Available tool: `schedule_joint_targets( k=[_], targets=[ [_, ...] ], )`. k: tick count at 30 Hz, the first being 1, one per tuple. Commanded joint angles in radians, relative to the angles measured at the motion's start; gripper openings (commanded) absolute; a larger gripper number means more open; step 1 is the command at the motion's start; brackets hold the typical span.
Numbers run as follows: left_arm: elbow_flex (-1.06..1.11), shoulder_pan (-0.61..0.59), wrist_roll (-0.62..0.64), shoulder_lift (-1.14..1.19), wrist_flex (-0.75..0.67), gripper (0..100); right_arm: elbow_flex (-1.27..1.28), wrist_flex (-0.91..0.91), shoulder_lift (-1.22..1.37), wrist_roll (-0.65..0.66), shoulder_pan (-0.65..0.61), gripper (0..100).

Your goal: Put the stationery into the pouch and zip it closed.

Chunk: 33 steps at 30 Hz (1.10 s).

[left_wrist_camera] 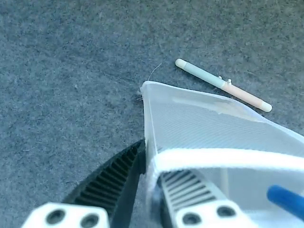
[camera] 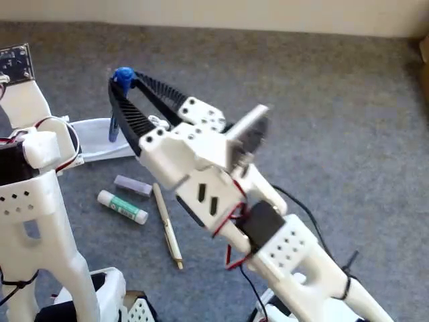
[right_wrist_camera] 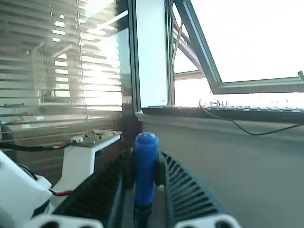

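Setting: indoor room, office or home workroom by the look, with grey short-pile carpet (camera: 348, 100) as the work surface meeting a pale wall (camera: 268, 13), a tilted-open window (right_wrist_camera: 247, 42), slatted blinds (right_wrist_camera: 52, 57) beside it, and a cable (right_wrist_camera: 237, 127) trailing over the sill (right_wrist_camera: 213, 113) beneath it.

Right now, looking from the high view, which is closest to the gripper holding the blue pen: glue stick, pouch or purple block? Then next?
1. Pouch, closest, in the left gripper.
2. Purple block, on the carpet past the pouch.
3. Glue stick, just beyond the block, farthest.
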Motion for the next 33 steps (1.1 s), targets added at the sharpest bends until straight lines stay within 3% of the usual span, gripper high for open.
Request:
schedule_joint_targets(
  k=[1,8,15,23,33],
  targets=[
    [-0.053,0.019,0.011,0.001,-0.005,3,-0.007,-0.024,0.007,0.014,-0.008,0.3],
    [-0.058,0.019,0.011,0.001,-0.006,3,-0.001,-0.024,0.007,0.020,-0.012,0.3],
    [-0.058,0.019,0.011,0.001,-0.006,3,0.062,-0.022,0.008,0.212,-0.015,0.3],
    [-0.058,0.019,0.011,0.001,-0.006,3,0.085,-0.015,0.019,0.244,-0.058,0.3],
    [-0.059,0.015,0.011,-0.005,-0.008,3,0.074,-0.022,0.214,0.239,-0.071,0.3]
  ],
)
